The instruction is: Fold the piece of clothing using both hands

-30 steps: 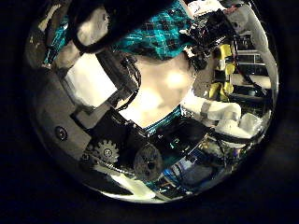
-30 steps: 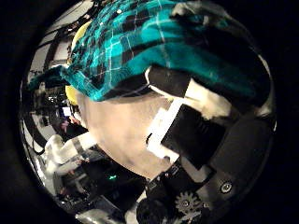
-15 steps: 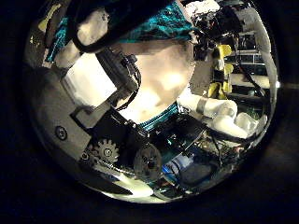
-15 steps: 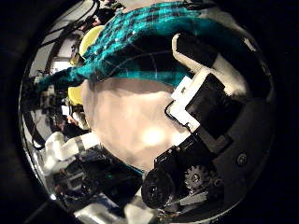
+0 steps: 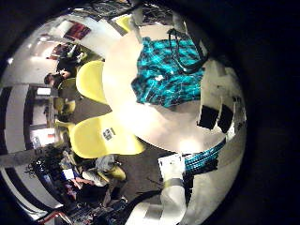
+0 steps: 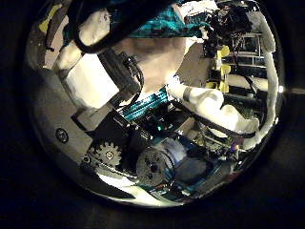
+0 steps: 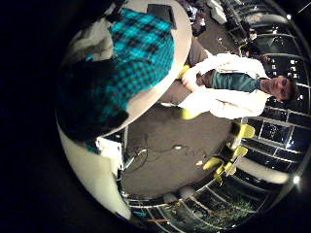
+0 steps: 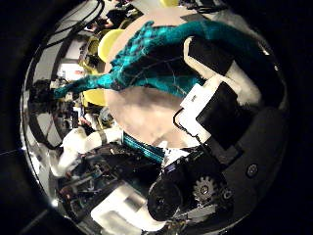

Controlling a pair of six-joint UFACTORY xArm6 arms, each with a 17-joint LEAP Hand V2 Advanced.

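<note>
A checked shirt (image 5: 169,70) hangs down onto a round pale table (image 5: 159,122), partly spread on it. In the left thumb side view my left hand (image 6: 100,81) has its fingers curled on the shirt's edge (image 6: 152,19). My right hand (image 8: 220,98) grips another part of the shirt (image 8: 156,54), which drapes over its fingers above the table (image 8: 147,113). Each thumb side view shows the other arm (image 6: 214,103) (image 8: 83,145) with a strip of cloth at its hand. The right little finger side view shows the shirt (image 7: 136,53) close to the palm.
Moulded chairs (image 5: 98,136) stand on the floor around the table, with another chair (image 5: 89,80) beside it. A dark flat object (image 7: 160,15) lies on the table's far part. Racks of equipment (image 6: 233,57) stand beyond the table edge.
Both palms have drawn away from the table, which looks smaller now. The other arm and its strip of cloth have come further into each view. The shirt stays in both hands.
</note>
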